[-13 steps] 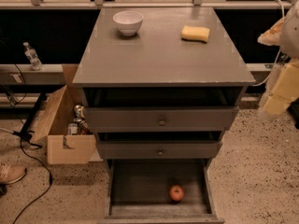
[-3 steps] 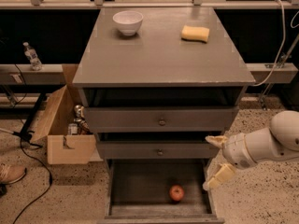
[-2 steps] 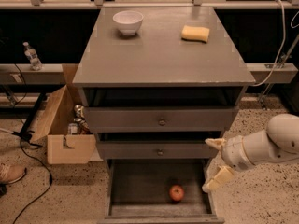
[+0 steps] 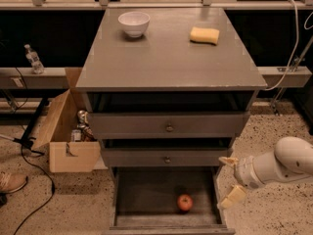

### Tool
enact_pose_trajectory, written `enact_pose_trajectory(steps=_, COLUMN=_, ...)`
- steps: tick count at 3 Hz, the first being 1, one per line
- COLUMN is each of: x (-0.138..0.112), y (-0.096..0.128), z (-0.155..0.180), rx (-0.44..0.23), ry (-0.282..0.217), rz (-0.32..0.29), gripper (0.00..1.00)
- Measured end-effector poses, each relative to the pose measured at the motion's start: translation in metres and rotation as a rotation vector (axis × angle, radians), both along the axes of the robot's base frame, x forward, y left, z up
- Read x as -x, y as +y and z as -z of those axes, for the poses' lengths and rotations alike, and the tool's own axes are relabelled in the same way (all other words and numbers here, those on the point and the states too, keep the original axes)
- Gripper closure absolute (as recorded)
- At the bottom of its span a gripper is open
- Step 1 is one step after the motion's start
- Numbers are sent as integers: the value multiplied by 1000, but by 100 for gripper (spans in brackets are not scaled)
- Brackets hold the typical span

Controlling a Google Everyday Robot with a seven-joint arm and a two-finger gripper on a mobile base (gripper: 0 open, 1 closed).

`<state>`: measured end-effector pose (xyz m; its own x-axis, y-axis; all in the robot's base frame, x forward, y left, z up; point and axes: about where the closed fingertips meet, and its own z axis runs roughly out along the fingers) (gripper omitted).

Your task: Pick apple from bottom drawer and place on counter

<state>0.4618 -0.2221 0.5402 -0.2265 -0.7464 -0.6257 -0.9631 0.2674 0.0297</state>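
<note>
My gripper (image 4: 231, 179) hangs at lower right, jaws spread and empty, just outside the bottom drawer (image 4: 146, 195), where the apple (image 4: 185, 202) sits low-centre. Swinging in low, I could clip the drawer's right wall, or nudge the apple rolling.

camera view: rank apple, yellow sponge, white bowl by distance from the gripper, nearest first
The gripper hangs open at the right edge of the bottom drawer.
1. apple: inside that drawer, close by.
2. yellow sponge: back right of the counter.
3. white bowl: back left of the counter.
</note>
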Motion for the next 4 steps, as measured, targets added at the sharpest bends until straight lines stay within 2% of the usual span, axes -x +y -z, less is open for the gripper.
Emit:
enact_pose_trajectory(steps=1, x=-8, y=-10, z=92, rx=15, ry=-39, rz=-7, gripper=0)
enact_pose_trajectory(steps=2, x=-9, y=-9, z=95, rx=11, ry=-39, rz=-11, gripper=0)
enact_pose_trajectory(steps=3, x=-19, y=5, z=131, rx=-41, ry=-39, rz=-68, gripper=0)
enact_pose_trajectory(steps=4, x=-33, y=24, z=180, rx=-76, ry=-56, rz=-124, gripper=0)
